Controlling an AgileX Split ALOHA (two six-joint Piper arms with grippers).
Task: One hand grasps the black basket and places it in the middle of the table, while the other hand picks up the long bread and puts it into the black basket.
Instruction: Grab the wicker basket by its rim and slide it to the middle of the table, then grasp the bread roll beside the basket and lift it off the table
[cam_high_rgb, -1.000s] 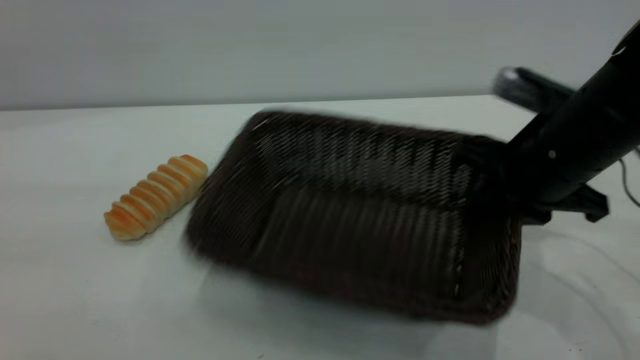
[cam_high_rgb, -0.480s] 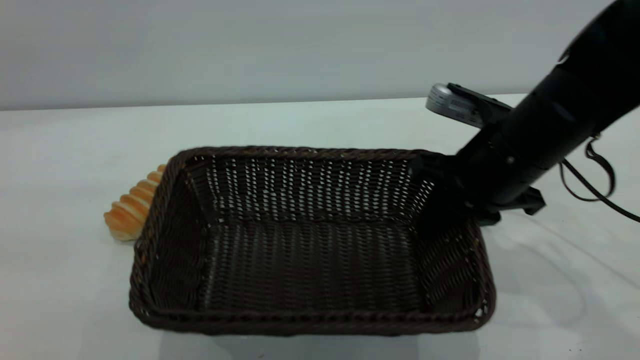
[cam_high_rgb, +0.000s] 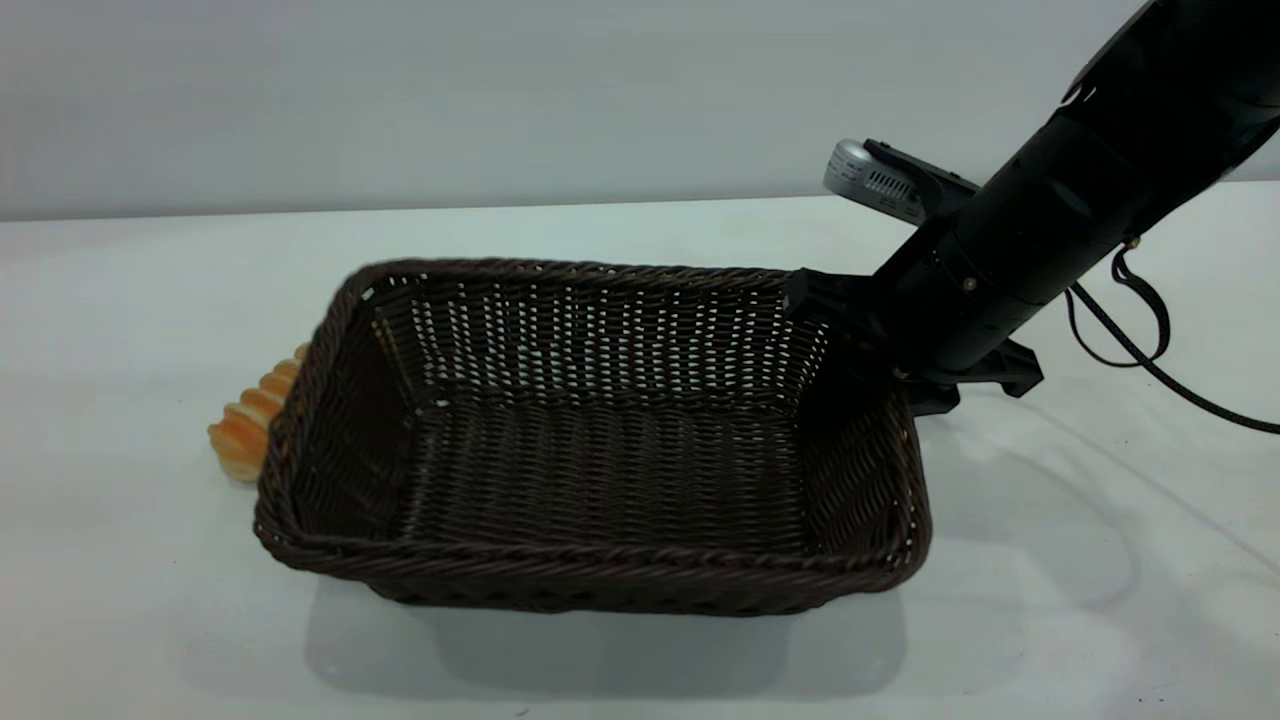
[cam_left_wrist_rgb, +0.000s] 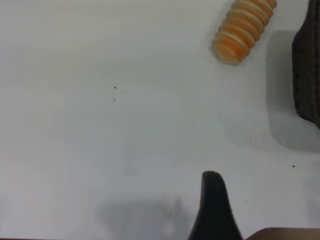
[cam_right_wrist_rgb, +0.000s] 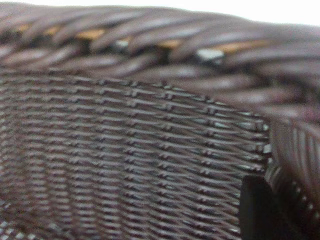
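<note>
The black basket (cam_high_rgb: 600, 470) sits mid-table in the exterior view, seemingly held a little above the table (cam_high_rgb: 150, 620), with a shadow under it. My right gripper (cam_high_rgb: 858, 372) is shut on the basket's right wall, one finger (cam_right_wrist_rgb: 260, 212) inside against the weave. The long bread (cam_high_rgb: 240, 440) lies behind the basket's left side, only its near end showing. In the left wrist view the long bread (cam_left_wrist_rgb: 244, 30) lies free on the table beside a corner of the basket (cam_left_wrist_rgb: 307, 75). The left gripper (cam_left_wrist_rgb: 215, 210) hovers well short of the bread.
The right arm (cam_high_rgb: 1080, 210) slants down from the upper right, with a silver wrist camera (cam_high_rgb: 875, 180) and a looping black cable (cam_high_rgb: 1150, 340) behind it. Bare white tabletop extends to the left and in front of the basket.
The basket has swung down from a steep tilt to nearly level and travelled left with the right arm. It now covers most of the bread, which has not moved.
</note>
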